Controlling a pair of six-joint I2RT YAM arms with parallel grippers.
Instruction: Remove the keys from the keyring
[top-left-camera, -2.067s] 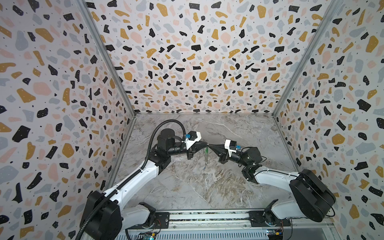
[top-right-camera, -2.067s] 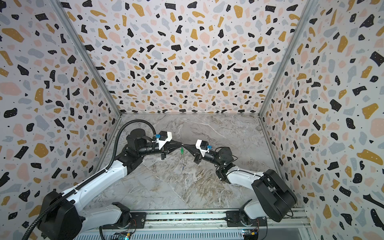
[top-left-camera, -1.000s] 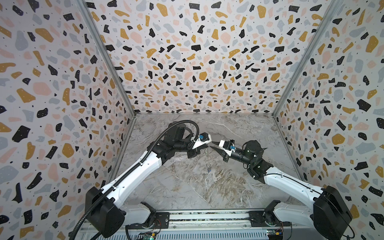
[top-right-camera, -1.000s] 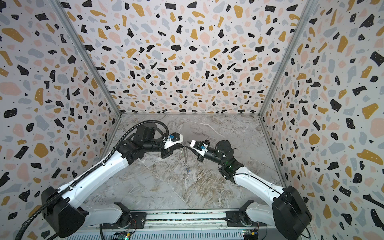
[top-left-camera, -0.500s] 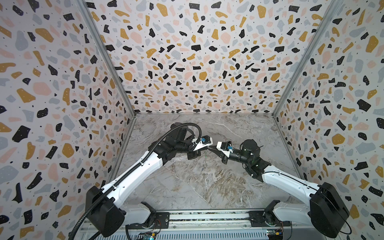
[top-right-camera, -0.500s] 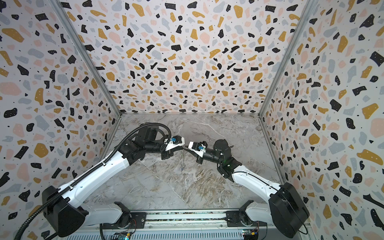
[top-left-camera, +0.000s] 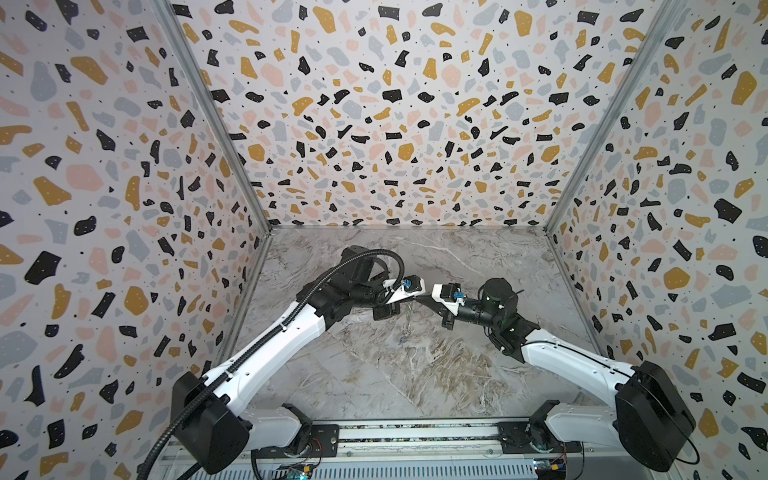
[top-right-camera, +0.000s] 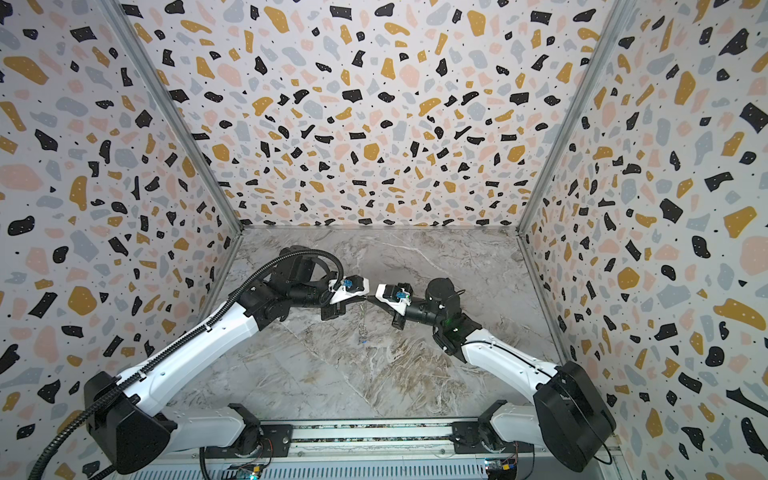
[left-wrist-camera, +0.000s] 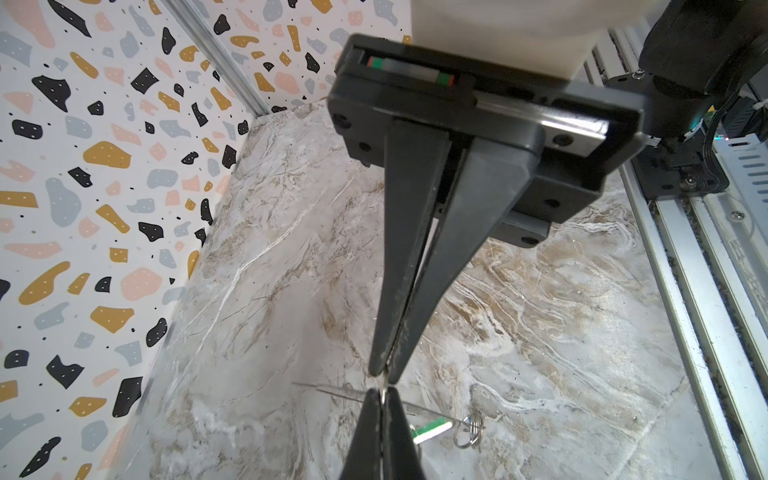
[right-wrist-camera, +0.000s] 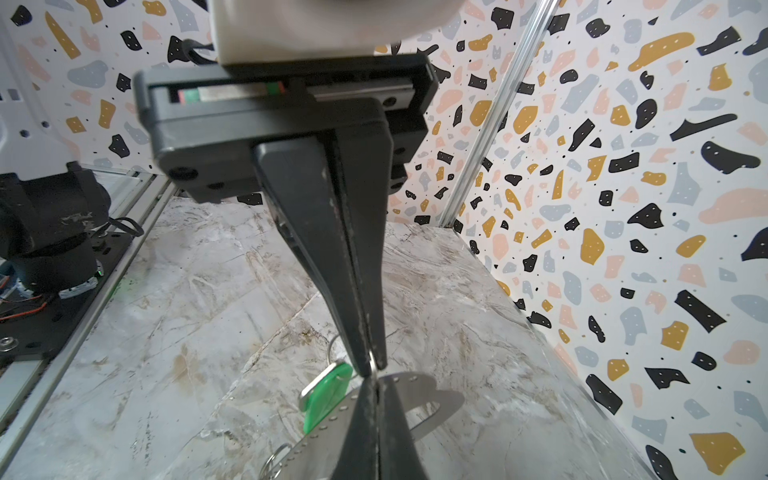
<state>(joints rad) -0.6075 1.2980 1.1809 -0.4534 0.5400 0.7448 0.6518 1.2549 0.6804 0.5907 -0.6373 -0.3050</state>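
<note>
The left gripper (left-wrist-camera: 384, 371) is clamping shut on a thin wire ring at the top edge of the keyring (right-wrist-camera: 419, 388), holding it clear of the desk (top-left-camera: 415, 382). The right gripper (right-wrist-camera: 371, 365) is meeting it tip to tip, fingers closed on the same ring. The green tag (right-wrist-camera: 326, 395) is lying against the hanging plate. The blue tag (top-left-camera: 401, 341) is dangling at its lower end.

Blue key (top-left-camera: 401, 341) a tiny speck; keyring (right-wrist-camera: 444, 401) partly behind jaws.
</note>
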